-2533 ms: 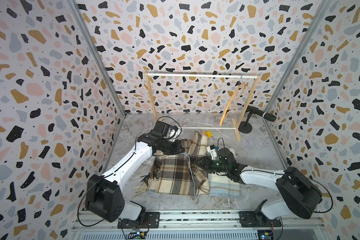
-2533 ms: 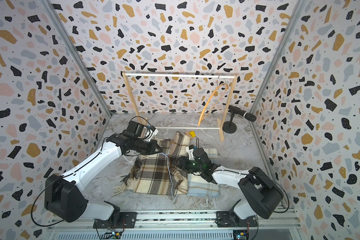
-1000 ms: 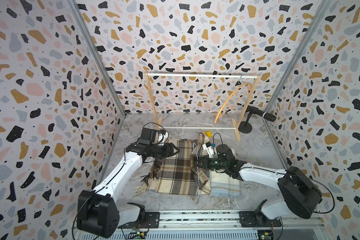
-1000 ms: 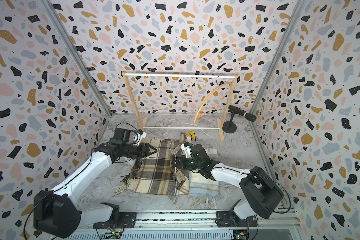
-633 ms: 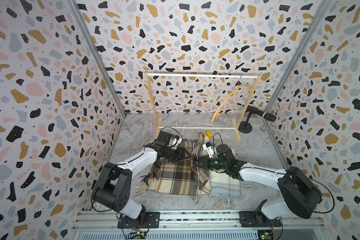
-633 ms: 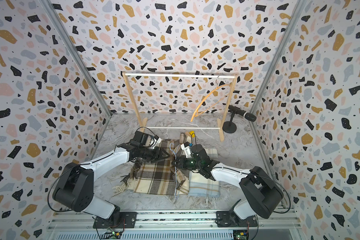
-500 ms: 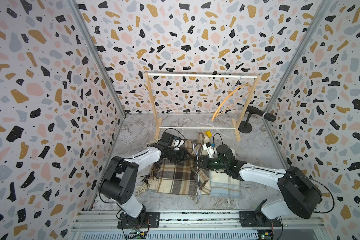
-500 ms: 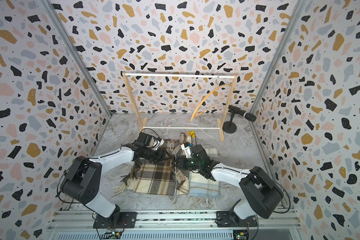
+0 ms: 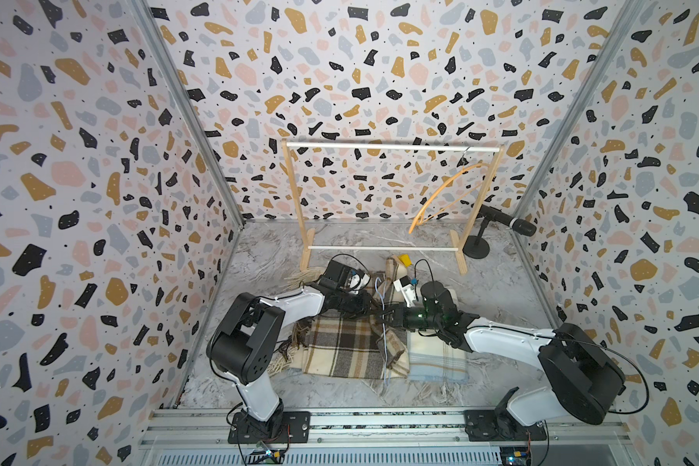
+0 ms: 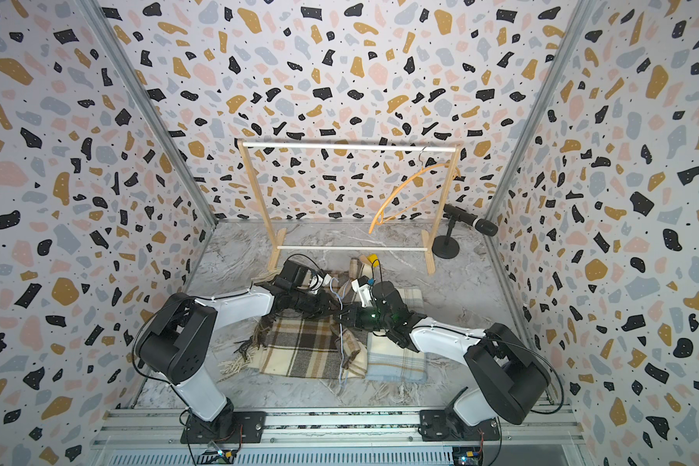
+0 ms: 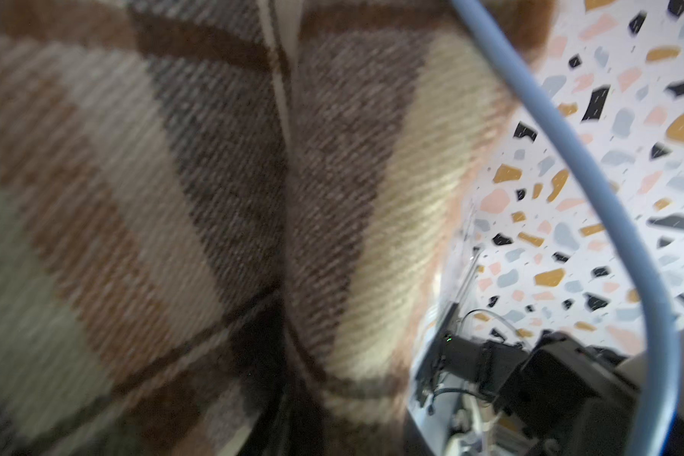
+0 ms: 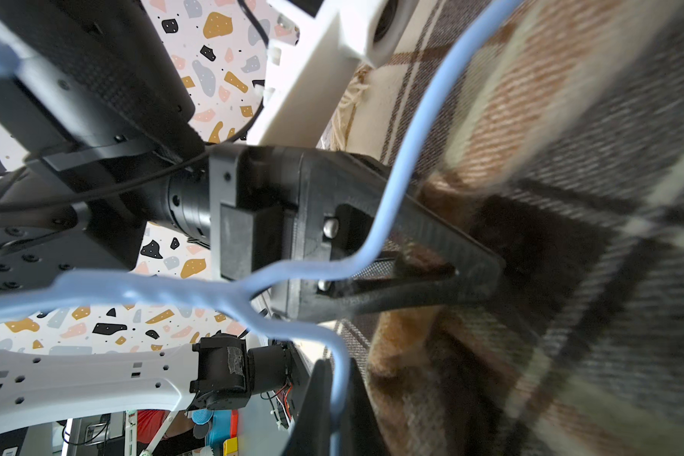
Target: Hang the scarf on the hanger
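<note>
Floor: grey marble-look tabletop [image 9: 259,262] inside terrazzo-print walls
Scarf: brown plaid fringed woollen scarf [image 9: 340,343] lying on it, well apart from curved wooden hanger [image 9: 440,184]
Left gripper [image 9: 370,311]: fingers narrow, pinching a scarf fold
Right gripper [image 9: 386,316]: closed; hold unclear
Risk: thin pinch may slip; dangling pale blue cable [image 12: 198,294] may snag

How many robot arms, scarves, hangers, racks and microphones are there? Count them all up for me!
Arms: 2, left arm and right arm
Scarves: 2, brown scarf and blue scarf
Hanger: 1
Rack: 1
Microphone: 1
Total: 7
</note>
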{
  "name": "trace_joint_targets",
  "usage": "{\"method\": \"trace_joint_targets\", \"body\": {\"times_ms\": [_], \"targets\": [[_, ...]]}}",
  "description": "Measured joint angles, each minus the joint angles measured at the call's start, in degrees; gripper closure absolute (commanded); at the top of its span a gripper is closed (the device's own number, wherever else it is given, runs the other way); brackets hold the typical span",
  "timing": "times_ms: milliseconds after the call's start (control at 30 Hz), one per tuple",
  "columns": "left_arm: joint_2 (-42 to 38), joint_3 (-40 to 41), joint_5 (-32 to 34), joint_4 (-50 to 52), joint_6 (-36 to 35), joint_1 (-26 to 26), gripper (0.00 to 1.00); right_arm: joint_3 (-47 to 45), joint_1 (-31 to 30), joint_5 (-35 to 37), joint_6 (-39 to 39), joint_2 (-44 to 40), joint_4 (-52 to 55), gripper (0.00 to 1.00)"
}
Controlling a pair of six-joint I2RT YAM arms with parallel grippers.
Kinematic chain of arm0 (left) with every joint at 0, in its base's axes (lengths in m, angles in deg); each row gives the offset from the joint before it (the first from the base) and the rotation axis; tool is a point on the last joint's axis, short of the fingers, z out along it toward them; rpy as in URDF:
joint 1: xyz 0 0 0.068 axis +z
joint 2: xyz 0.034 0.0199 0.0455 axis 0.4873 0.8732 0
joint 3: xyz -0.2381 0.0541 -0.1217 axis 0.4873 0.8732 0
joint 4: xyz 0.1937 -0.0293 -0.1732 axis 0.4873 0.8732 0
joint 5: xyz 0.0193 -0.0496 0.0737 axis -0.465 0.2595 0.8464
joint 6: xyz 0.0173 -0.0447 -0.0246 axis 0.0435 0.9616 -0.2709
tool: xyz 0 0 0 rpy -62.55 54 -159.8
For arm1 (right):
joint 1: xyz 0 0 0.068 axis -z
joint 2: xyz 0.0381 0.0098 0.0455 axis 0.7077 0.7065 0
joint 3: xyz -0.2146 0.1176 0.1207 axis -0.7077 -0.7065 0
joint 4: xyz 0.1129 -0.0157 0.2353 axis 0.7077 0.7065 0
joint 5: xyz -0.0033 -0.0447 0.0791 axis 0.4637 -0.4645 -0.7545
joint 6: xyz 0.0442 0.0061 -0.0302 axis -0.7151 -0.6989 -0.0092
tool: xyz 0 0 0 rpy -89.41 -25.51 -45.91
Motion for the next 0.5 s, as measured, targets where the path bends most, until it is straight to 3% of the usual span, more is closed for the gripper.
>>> {"method": "trace_joint_targets", "body": {"times_ms": [33, 67, 267, 500], "targets": [[0.0, -0.2, 0.4, 0.7, -0.6, 0.0, 0.99, 0.0, 0.0, 0.1, 0.0, -0.3, 0.4, 1.0], [0.0, -0.5, 0.8, 1.6, -1.4, 0.0, 1.0, 0.0, 0.0, 0.3, 0.1, -0.7, 0.9, 1.0], [-4.0, -3.0, 3.7, 10.5, -6.8, 1.4, 1.0, 0.0, 0.2, 1.2, 0.4, -4.8, 4.5, 1.0], [-12.7, -5.0, 6.2, 21.9, -13.9, 7.0, 1.0, 3.6, 0.2, 1.6, 0.4, -5.5, 9.9, 1.0]]}}
